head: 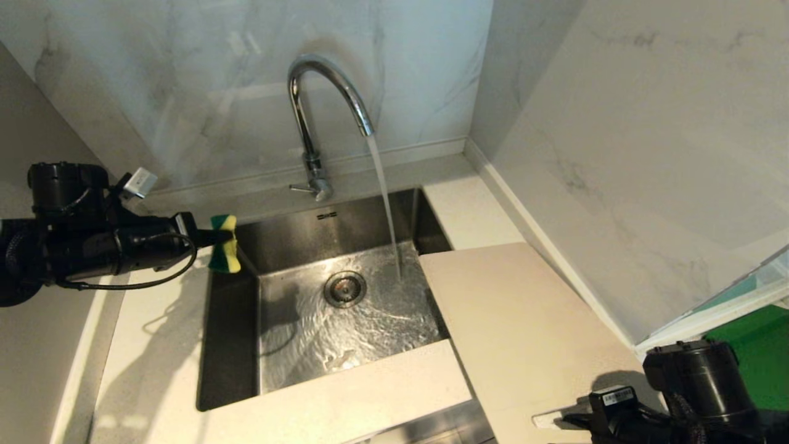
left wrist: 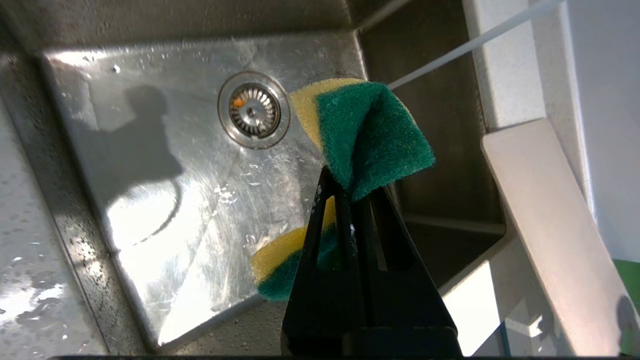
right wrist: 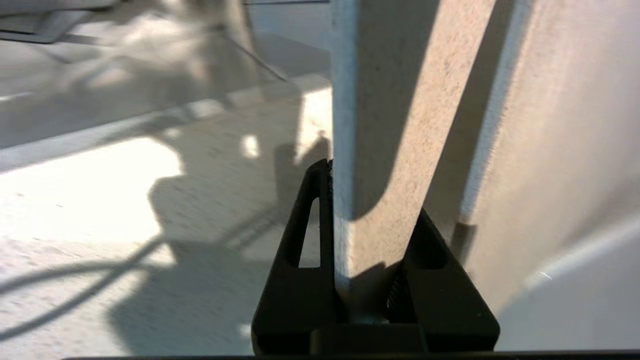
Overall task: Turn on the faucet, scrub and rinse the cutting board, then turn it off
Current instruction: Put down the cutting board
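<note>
Water already runs from the faucet (head: 320, 111). We clamp the sponge (head: 224, 251) in our left end effector (head: 216, 237) at nine o'clock; our right end effector (right wrist: 370, 200) grips the cutting board (head: 524, 327) at four o'clock on the worktop (head: 154, 320). Scrubbing, rinsing and shutting off remain.

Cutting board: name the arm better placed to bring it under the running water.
Right. The right gripper already has its fingers on either side of the cutting board's near edge, beside the sink. The left gripper is shut on the sponge, across the basin.
</note>
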Controlling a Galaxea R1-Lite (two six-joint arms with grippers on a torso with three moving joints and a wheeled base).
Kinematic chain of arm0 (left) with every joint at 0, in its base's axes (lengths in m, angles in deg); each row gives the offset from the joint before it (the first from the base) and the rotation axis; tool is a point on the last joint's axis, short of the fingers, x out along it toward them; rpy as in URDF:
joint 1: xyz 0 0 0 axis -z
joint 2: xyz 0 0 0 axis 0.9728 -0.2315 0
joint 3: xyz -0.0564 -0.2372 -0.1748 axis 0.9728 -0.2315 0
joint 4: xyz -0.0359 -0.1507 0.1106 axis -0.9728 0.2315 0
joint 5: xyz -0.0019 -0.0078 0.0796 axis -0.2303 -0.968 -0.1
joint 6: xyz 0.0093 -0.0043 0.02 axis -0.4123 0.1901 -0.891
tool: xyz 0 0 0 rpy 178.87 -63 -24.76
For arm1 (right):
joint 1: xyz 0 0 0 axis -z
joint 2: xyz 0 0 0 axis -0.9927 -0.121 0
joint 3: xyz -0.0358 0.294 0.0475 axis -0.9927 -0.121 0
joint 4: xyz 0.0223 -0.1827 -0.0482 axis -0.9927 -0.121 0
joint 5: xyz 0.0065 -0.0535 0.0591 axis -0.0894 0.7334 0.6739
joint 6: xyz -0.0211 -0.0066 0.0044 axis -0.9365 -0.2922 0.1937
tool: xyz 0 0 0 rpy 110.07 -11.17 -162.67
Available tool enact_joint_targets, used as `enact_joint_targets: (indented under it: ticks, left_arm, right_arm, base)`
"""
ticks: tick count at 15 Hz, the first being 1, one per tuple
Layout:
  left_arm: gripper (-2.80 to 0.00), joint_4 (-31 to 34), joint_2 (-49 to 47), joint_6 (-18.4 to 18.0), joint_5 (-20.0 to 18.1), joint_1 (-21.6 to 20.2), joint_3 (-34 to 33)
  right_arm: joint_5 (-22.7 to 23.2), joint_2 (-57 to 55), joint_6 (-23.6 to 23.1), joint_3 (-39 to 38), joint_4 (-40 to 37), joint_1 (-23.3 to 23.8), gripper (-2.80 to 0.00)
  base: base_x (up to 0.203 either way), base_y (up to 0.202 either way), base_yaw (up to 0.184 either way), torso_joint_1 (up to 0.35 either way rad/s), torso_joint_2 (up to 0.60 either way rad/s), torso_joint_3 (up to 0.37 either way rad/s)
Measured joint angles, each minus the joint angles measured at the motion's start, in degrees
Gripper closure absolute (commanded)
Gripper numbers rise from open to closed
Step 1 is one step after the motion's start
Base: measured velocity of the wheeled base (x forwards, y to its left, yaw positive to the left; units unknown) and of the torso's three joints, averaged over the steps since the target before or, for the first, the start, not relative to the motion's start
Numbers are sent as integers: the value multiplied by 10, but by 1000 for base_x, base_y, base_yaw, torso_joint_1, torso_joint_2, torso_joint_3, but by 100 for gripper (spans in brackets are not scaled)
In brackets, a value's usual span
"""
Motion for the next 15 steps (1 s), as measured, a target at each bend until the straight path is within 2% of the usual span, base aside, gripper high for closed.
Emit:
enact_joint_targets:
  ticks: [9, 15]
  left_arm:
    - [0, -4, -38, -2, 0, 2, 3]
    - [0, -3, -51, -3, 0, 5, 3]
  right_arm:
    - [76, -158, -1, 73, 4, 1, 0]
    - [82, -182, -1, 83, 1, -12, 0]
  base:
    - [0, 0, 0, 0, 0, 0]
    - [0, 0, 0, 0, 0, 0]
